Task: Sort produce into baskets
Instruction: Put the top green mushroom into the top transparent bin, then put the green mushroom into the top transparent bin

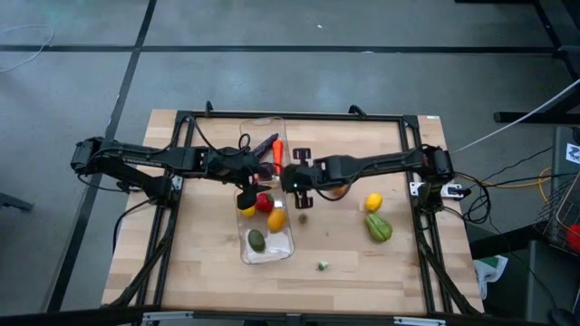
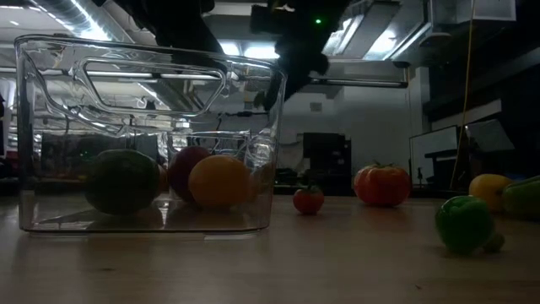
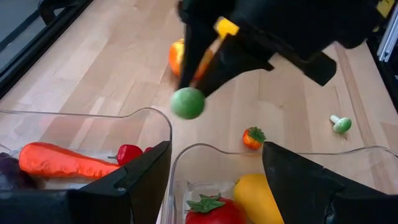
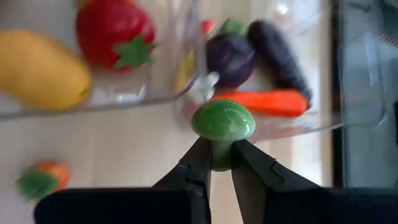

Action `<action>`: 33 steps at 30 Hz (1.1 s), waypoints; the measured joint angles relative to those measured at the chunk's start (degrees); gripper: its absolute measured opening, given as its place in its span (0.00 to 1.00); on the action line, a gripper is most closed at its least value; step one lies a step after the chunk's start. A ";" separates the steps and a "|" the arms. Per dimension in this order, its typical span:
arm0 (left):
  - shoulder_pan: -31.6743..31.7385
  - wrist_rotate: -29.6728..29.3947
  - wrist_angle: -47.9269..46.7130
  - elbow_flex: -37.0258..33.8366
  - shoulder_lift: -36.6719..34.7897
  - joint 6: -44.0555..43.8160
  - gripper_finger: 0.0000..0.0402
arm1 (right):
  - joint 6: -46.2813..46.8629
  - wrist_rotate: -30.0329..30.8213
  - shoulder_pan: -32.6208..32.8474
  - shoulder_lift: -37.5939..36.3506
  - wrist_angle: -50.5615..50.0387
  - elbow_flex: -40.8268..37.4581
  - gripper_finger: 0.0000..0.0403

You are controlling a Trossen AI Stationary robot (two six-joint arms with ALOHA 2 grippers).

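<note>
The counter (image 1: 208, 263) is pale, matt wood with visible grain. Both bins (image 2: 143, 135) are clear, glossy plastic catching light. The green mushroom (image 4: 222, 121) looks smooth and shiny; the right hand (image 4: 219, 163) is matt black.

- A light wooden plank tabletop (image 1: 208, 263) carries everything, its grain running across its width.
- A black metal tube frame (image 1: 290, 118) runs along the tabletop's far edge and down both its sides.
- A grey floor (image 1: 362, 72) lies around the tabletop, crossed by dark seam lines.
- A white cable (image 1: 535, 113) slants over the floor at the right.
- In the low view, a dim room with bright ceiling light strips (image 2: 371, 38) lies behind.
</note>
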 joint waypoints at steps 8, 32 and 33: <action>0.01 0.00 -0.04 0.00 0.00 0.01 0.62 | -1.43 -6.97 -5.29 0.81 5.46 -0.09 0.13; 0.02 0.02 -0.34 0.00 -0.01 -0.08 0.62 | 0.16 -11.34 -9.21 4.72 8.68 -0.09 0.42; 0.02 0.02 -0.35 0.00 -0.02 -0.08 0.62 | 0.16 -11.03 -9.18 4.72 8.70 -0.09 0.46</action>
